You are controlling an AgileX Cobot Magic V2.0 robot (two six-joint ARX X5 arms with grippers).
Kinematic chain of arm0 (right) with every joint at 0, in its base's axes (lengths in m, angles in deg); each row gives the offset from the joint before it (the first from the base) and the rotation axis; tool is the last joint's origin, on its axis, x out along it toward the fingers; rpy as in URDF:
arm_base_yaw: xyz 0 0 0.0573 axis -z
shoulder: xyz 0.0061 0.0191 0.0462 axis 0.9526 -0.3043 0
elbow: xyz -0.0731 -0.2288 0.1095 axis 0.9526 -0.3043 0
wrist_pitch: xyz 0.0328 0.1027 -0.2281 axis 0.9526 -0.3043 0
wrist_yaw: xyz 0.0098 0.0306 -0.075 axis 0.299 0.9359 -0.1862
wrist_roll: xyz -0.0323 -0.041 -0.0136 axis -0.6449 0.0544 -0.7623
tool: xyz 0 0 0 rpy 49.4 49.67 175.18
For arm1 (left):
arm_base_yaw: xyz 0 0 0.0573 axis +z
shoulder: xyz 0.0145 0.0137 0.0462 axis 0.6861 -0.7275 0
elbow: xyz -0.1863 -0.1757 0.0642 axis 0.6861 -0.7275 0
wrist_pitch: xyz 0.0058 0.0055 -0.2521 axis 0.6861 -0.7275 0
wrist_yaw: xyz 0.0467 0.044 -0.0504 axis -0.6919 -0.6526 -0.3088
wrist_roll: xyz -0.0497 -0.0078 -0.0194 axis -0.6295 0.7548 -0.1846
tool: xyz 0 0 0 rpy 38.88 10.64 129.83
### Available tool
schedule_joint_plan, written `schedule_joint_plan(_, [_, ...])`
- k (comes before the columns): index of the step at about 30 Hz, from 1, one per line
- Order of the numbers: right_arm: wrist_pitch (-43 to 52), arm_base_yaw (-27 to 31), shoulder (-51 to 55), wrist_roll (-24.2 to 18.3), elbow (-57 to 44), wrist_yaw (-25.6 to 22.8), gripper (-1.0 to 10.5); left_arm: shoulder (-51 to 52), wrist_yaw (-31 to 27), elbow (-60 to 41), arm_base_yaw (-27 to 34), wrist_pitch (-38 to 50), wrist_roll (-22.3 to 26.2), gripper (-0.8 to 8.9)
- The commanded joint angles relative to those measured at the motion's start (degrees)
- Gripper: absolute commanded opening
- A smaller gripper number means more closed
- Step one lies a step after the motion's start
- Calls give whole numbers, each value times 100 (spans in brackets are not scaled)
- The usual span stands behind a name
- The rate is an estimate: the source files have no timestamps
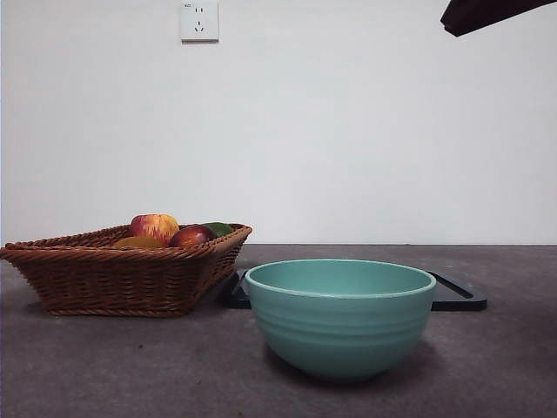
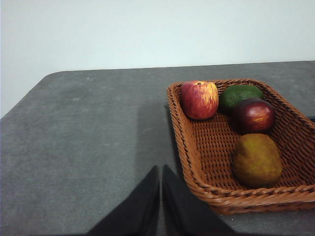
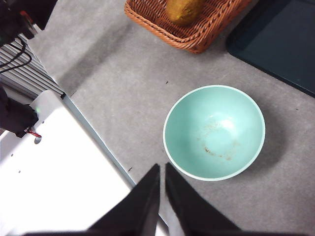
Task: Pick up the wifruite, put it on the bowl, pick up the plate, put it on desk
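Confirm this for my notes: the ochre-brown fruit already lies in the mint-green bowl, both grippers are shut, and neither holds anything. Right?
Not quite. The wifruite is not in the bowl: the left wrist view shows it lying in the wicker basket, and the right wrist view shows the bowl with no fruit in it. The rest stands: the left gripper and right gripper are both shut and hold nothing.

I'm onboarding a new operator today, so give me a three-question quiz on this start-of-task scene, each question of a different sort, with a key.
1. True or false: the mint-green bowl already holds fruit.
2. Which fruit lies nearest the left gripper? A red-yellow apple B ochre-brown wifruite C dark red fruit
3. Fill in: all the fruit sits in the wicker ____.

Key: 1 false, it is empty. 2 B. 3 basket.
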Motion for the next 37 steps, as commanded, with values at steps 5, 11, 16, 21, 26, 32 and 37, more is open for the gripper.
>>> schedule_joint_plan(5, [44,-57,-44,-70,103,-15,8,363,-280,-304,11,57,-44,7])
schedule_joint_plan(11, [44,-57,-44,-70,103,-15,8,490,-280,-415,11,55,-37,7])
schedule_joint_plan(16, [46,-57,-44,-70,103,-15,8,490,-280,-511,11,-120,-125,7])
schedule_joint_plan(21, [46,-57,-44,-70,103,-15,8,490,-280,-511,11,-378,-129,7])
schedule_joint_plan(26, [46,-57,-44,-70,103,-15,8,490,-278,-511,11,-372,-129,7])
schedule_joint_plan(32, [46,-57,-44,-70,103,-15,8,490,-278,-509,11,-372,-129,7])
schedule_joint_plan(37, [46,-57,-44,-70,103,-15,8,490,-278,-509,11,-372,-129,7])
